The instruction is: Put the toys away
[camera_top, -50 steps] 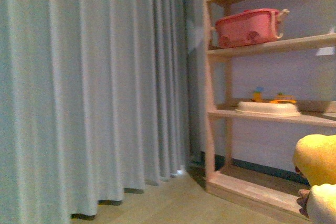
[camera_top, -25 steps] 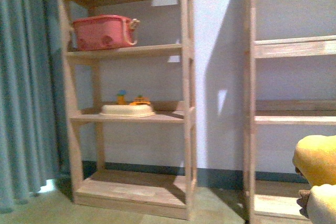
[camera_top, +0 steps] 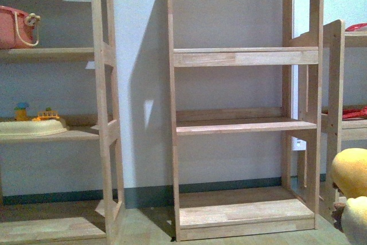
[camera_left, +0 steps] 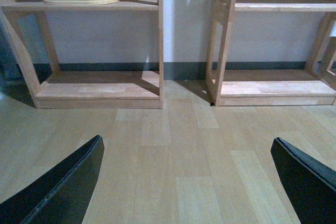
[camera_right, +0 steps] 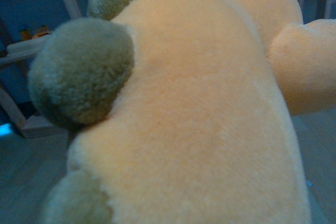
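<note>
Since half a second ago your view has swung right: the pink bin (camera_top: 12, 27) and cream tray (camera_top: 31, 128) now sit at the left edge, with a second wooden shelf unit (camera_top: 243, 57) straight ahead. The plush toy (camera_top: 350, 179) stays at the lower right corner and fills the right wrist view. Your right hand is holding the plush. Your left hand (camera_left: 186, 148) hangs spread wide above the floor (camera_left: 157, 192), holding nothing.

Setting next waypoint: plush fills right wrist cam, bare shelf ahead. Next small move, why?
Probably drive toward the middle shelf unit: its boards look bare and it faces the camera, but open floor lies between. The plush sits low at right, short of any board. The left gripper is open, empty.
</note>
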